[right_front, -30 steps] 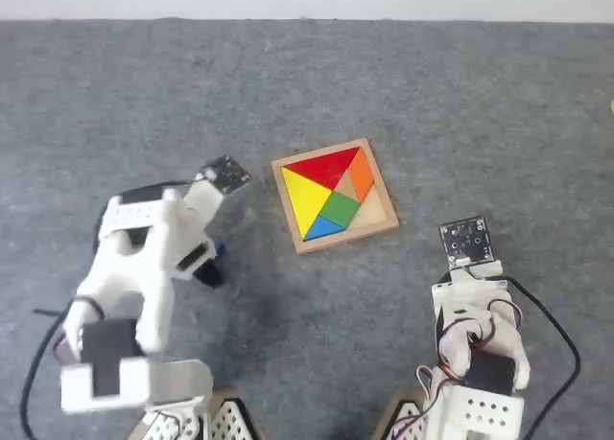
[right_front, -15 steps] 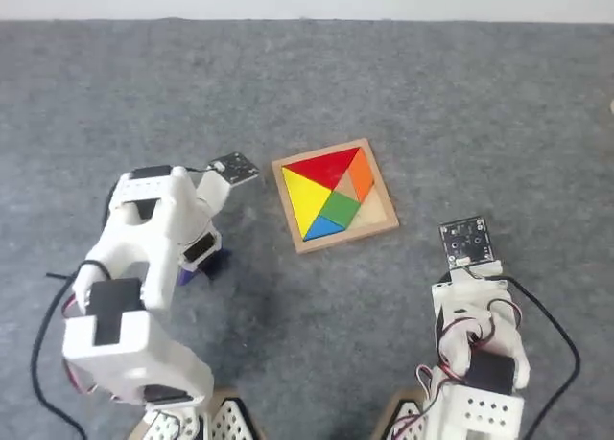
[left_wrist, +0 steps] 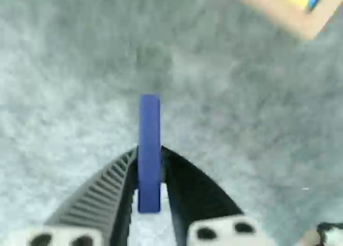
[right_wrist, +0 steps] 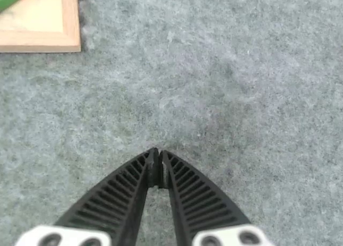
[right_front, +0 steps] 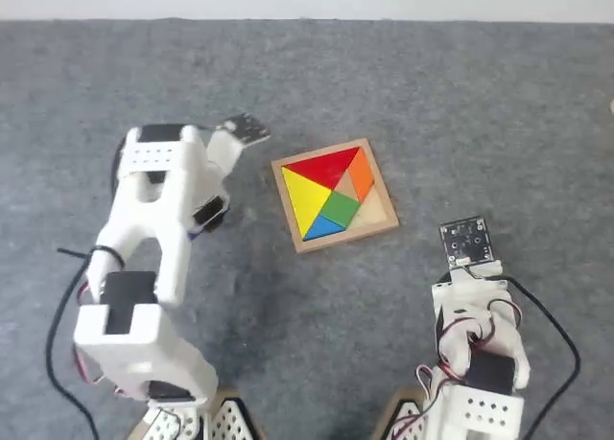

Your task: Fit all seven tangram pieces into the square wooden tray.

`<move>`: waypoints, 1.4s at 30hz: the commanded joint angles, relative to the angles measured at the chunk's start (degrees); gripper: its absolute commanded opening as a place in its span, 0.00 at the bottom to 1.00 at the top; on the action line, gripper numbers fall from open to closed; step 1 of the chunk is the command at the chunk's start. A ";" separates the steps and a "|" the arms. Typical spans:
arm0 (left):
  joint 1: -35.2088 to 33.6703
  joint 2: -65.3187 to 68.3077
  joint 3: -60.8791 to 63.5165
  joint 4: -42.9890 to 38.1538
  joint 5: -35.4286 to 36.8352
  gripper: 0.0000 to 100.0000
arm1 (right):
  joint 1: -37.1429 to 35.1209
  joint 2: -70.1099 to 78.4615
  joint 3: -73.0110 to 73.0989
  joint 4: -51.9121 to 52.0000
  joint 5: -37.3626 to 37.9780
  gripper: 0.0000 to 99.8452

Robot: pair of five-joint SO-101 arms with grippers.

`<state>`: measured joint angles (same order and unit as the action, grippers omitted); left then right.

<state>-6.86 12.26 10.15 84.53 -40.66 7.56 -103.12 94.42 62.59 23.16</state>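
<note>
The tray (right_front: 348,237) lies mid-bench (right_front: 480,104); my left end effector (left_wrist: 148,152), piece (left_wrist: 149,117) in it, is left of it, my right end effector (right_wrist: 156,152) front-right.

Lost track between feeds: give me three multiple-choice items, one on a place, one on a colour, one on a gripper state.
1. The tray has its bare gap: A) beside the yellow piece B) at the corner toward the right arm C) under the red piece
2. The left gripper holds: A) red B) blue C) green
3. The right gripper is: A) open B) shut, empty C) shut on a piece
1B, bare wood beside the orange piece; 2B, a blue piece sits between its jaws; 3B, jaws meet over bare mat.
</note>
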 commanded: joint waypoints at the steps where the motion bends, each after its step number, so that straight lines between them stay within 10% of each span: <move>1: 10.73 0.00 -9.80 2.37 11.69 0.01 | 1.98 -0.75 -1.05 -1.45 0.00 0.01; 12: 34.37 13.10 -31.43 -1.58 40.18 0.01 | 9.54 -0.75 -3.34 -1.19 -4.57 0.01; 27: 37.63 51.08 -84.88 16.09 42.99 0.01 | 9.45 -0.75 -3.16 -1.54 -4.40 0.01; 42: 38.07 52.31 -79.25 16.26 48.00 0.01 | 7.69 -0.75 -2.99 -1.54 -4.13 0.01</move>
<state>30.77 67.47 -72.40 98.42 5.93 16.26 -103.12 94.42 62.59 19.12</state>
